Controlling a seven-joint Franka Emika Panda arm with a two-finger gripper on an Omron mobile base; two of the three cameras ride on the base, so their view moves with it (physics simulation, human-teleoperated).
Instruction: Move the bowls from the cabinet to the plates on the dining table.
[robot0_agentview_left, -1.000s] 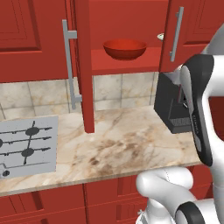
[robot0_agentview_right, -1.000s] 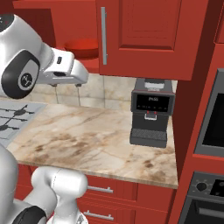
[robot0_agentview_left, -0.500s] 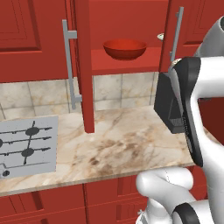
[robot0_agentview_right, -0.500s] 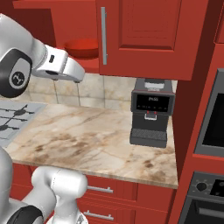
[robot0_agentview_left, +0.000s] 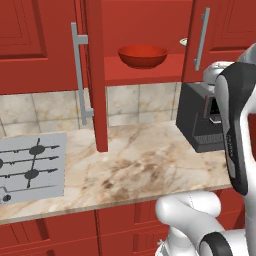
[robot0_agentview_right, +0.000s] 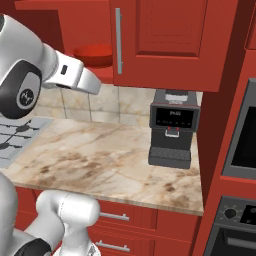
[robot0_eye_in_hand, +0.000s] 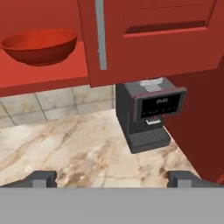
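My claw (robot0_eye_in_hand: 112, 177) stands with its tips wide apart, holding nothing; in the hand view the two dark fingertips (robot0_eye_in_hand: 41, 178) sit at the lower left and lower right of the frame, with marble showing between them.

The red bowl (robot0_agentview_left: 142, 55) rests upright on the red inner shelf of the cabinet (robot0_agentview_left: 145, 75), near the top centre of the left base view. In the hand view the same bowl is in the upper left of the frame, to the left of a cabinet door (robot0_eye_in_hand: 148, 39) with a long grey bar handle (robot0_eye_in_hand: 100, 35). In the right base view the bowl peeks out at upper left, just behind my forearm and beside the door's edge.

At the top of the left base view, just right of the red bowl and partly hidden by the right door, there is a small pale sliver (robot0_agentview_left: 183, 42) that may be the cream-white bowl, though I cannot tell for sure.

Below the cabinet lies the marble table (robot0_agentview_left: 135, 165). A grey cooktop (robot0_agentview_left: 30, 167) is set into it at the left of the left base view, and a black coffee machine (robot0_agentview_right: 171, 127) stands on it right of centre in the right base view, well apart from my claw
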